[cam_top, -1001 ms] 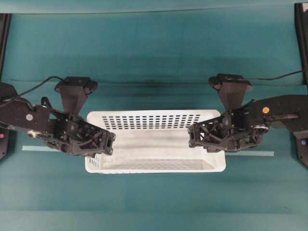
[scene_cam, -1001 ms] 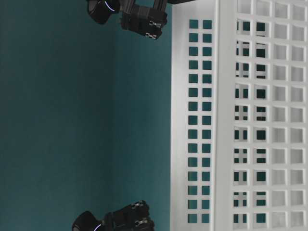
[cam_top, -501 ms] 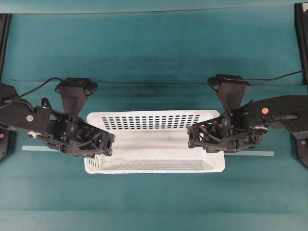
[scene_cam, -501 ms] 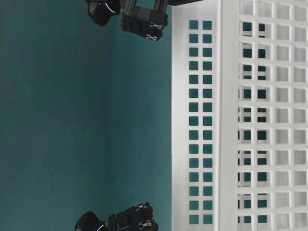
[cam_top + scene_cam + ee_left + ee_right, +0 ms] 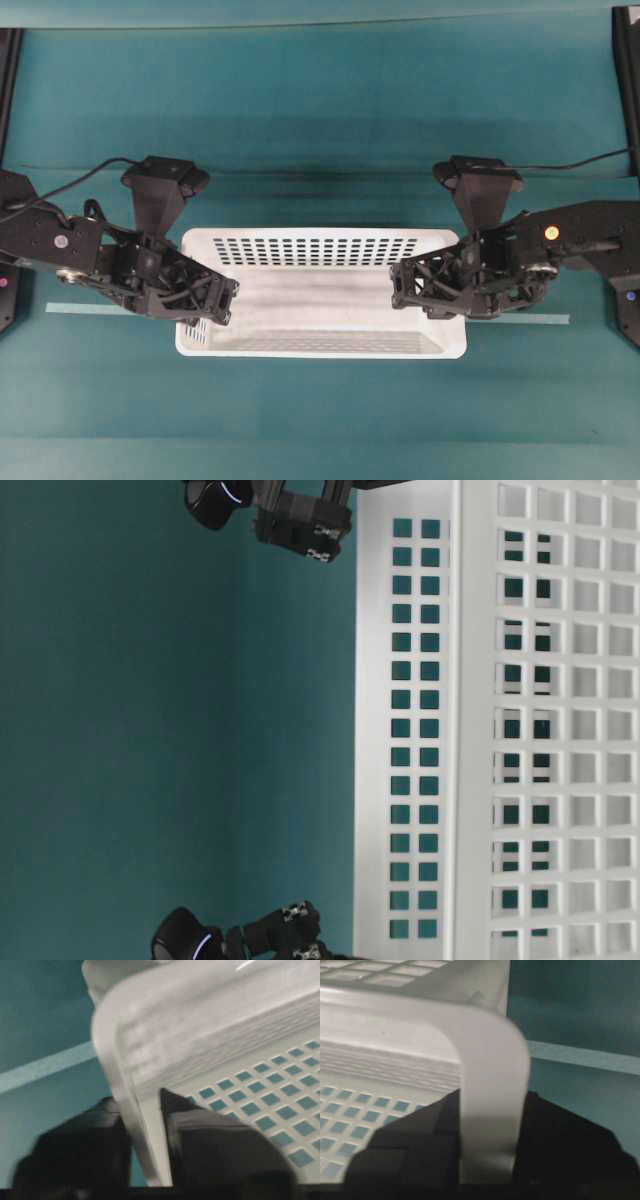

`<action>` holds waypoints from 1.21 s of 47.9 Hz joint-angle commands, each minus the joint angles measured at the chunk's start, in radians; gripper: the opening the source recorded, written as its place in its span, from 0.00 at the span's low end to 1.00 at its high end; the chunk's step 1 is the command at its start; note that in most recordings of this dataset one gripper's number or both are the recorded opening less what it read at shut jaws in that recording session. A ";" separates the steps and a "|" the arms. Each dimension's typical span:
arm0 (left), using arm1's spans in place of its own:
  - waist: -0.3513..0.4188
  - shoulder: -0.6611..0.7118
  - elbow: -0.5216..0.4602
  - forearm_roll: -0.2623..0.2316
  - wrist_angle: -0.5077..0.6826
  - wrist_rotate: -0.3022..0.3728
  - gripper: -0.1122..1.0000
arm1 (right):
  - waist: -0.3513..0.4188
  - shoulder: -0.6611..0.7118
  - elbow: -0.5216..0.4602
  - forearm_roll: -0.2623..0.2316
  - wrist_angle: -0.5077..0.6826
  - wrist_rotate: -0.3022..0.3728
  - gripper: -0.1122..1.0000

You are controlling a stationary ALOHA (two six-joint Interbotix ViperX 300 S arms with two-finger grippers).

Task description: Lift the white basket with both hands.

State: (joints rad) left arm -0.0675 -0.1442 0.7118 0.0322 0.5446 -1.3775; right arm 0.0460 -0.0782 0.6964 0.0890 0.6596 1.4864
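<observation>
— Basket first: where does the white basket [image 5: 320,295] sit?

— Middle of the teal desk [image 5: 320,120] in the overhead view, long sides running left to right, its middle over a pale tape line [image 5: 75,307] that shows at either end. From above I cannot tell whether its floor touches the desk.

— And the left pincer [image 5: 215,300]?

— At the basket's left short end. The left wrist view shows the rim wall [image 5: 127,1110] standing between the two black fingers [image 5: 215,1150], one inside over the perforated wall, one outside over the desk. It is loose around that rim.

— The right pincer [image 5: 405,285]?

— At the right short end. In the right wrist view the rounded rim [image 5: 490,1110] runs down between its fingers [image 5: 415,1145], dark pads pressed on both sides, so it grips the basket.

— Anything from the low camera?

— That view is turned sideways. The basket's gridded wall [image 5: 500,730] fills its right half, and black arm parts [image 5: 290,520] show at the top and bottom edges beside it.
</observation>
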 commanded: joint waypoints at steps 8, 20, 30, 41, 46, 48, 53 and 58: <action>0.008 -0.008 0.005 0.008 -0.015 0.008 0.73 | 0.021 0.018 -0.003 -0.008 -0.008 0.008 0.66; 0.008 -0.008 0.005 0.008 -0.015 0.008 0.95 | 0.021 0.018 -0.003 -0.052 -0.043 0.008 0.98; 0.008 -0.009 0.002 0.006 -0.014 0.005 0.95 | 0.011 -0.006 -0.003 -0.052 -0.031 0.003 0.97; -0.003 -0.109 0.008 0.005 0.025 0.008 0.95 | -0.005 -0.126 -0.011 -0.057 0.048 -0.002 0.97; -0.005 -0.175 0.021 0.005 0.026 0.020 0.95 | -0.008 -0.196 -0.006 -0.057 0.043 -0.014 0.97; -0.006 -0.202 0.029 0.005 0.026 0.021 0.95 | -0.006 -0.222 -0.003 -0.057 0.031 -0.026 0.97; -0.006 -0.270 0.044 0.005 0.025 0.021 0.95 | -0.008 -0.284 0.005 -0.057 -0.002 -0.048 0.97; -0.005 -0.339 0.043 0.005 0.020 0.034 0.95 | -0.012 -0.330 0.017 -0.058 -0.037 -0.067 0.97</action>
State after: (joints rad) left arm -0.0706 -0.4295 0.7655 0.0353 0.5722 -1.3530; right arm 0.0368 -0.3758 0.7148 0.0353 0.6535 1.4297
